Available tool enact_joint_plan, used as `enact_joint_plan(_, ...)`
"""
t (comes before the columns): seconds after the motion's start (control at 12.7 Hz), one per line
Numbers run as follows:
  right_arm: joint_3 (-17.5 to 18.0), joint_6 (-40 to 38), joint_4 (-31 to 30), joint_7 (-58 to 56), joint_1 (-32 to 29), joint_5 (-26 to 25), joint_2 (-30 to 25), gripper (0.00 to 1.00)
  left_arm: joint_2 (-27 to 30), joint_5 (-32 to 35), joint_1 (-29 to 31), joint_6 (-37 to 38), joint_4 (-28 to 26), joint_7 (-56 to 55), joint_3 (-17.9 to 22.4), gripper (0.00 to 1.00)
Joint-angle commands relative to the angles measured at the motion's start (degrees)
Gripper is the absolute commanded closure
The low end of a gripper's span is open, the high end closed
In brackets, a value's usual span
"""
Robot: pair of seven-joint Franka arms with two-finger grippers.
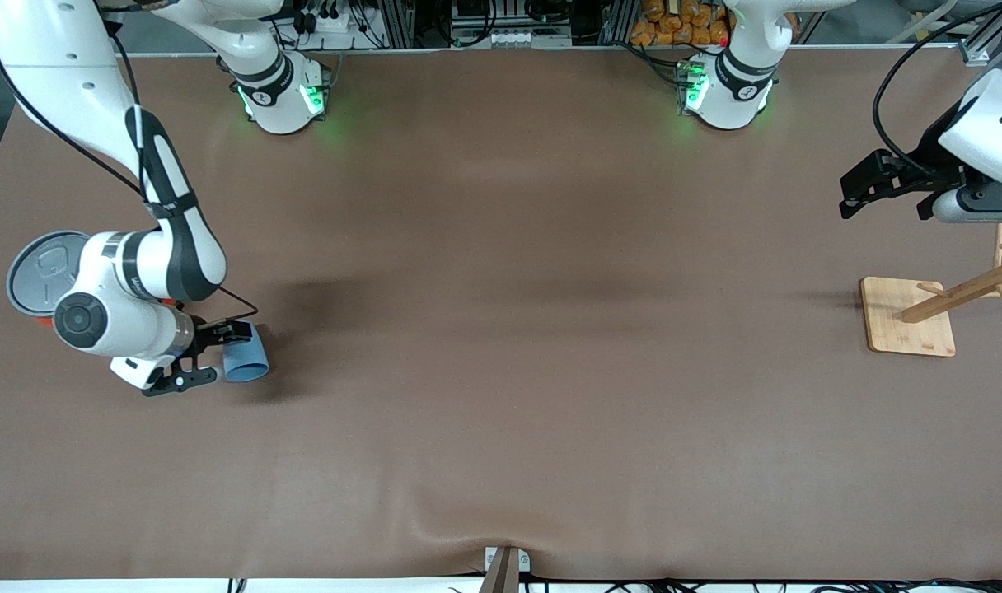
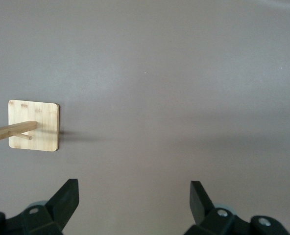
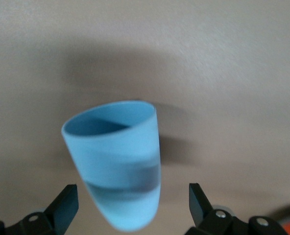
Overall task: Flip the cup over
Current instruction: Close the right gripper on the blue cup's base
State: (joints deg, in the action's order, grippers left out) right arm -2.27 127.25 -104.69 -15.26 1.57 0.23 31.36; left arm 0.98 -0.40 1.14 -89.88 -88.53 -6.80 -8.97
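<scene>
Matte tapered light-blue cup (image 1: 246,359) on its side between wide-open right gripper (image 1: 213,356); left gripper (image 1: 857,194) wide, idle.

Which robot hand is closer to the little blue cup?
The right one. The right gripper is open right at the cup, its fingers on either side of it. The left gripper waits open at the left arm's end of the table, above the wooden stand.
</scene>
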Motion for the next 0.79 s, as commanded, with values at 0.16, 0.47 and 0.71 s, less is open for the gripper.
enact_joint_plan(0.16, 1.04, 3.97, 0.28, -1.26, 0.37, 0.03, 3.35, 0.0, -0.72, 0.49, 0.36, 0.14, 1.16, -0.67, -0.52, 0.0)
enact_joint_plan(0.47, 1.48, 5.02, 0.28, -1.26, 0.28, 0.12, 4.85, 0.0, -0.81, 0.49, 0.27, 0.06, 1.16, -0.75, -0.52, 0.0)
enact_joint_plan(0.71, 1.74, 5.2, 0.28, -1.35, 0.19, 0.12, 5.47, 0.0, -0.81, 0.49, 0.27, -0.03, 1.16, -0.76, -0.52, 0.0)
